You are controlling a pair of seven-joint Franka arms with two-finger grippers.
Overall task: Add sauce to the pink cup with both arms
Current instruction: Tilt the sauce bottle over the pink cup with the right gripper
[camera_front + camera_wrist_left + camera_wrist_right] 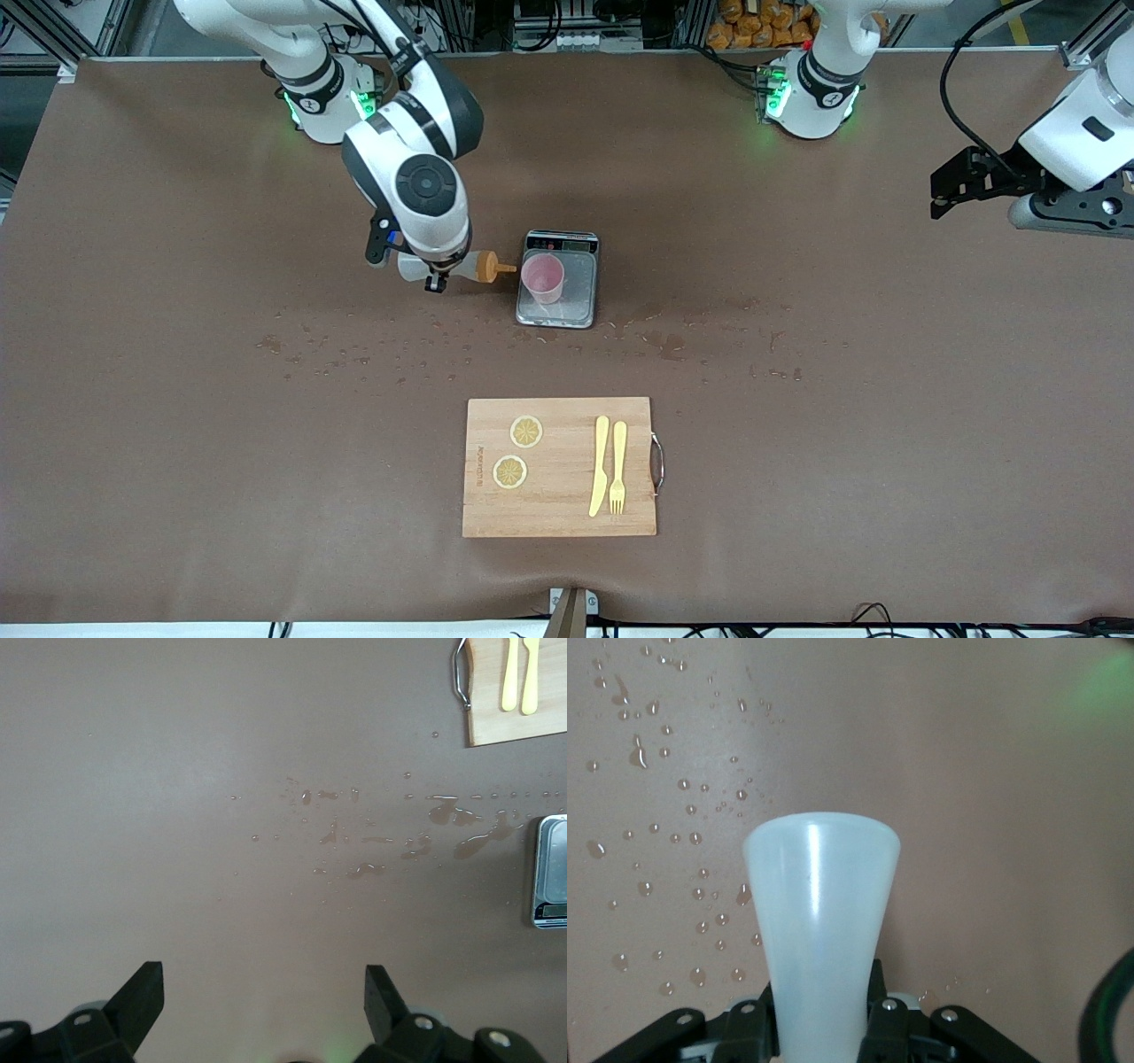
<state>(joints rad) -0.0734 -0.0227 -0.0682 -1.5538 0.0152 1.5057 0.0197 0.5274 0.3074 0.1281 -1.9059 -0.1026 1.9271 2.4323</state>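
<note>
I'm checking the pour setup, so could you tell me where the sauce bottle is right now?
The sauce bottle is held sideways in the right gripper, beside the pink cup on the scale, nozzle toward the cup.

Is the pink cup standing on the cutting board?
No, the pink cup stands on the grey scale, which is farther from the front camera than the cutting board.

On the brown bench (177,399), the right tool (434,275) grips a squeeze bottle (461,267) lying sideways in the air, its orange nozzle aimed at the pink cup (543,277). The cup stands upright on a grey scale (558,310). The left tool (952,190) waits high over the bench. Nearer the camera lies a wooden cutting board (560,523) bearing two lemon slices (526,431), a yellow knife (600,465) and fork (618,467). Droplets (354,350) speckle the bench.
</note>
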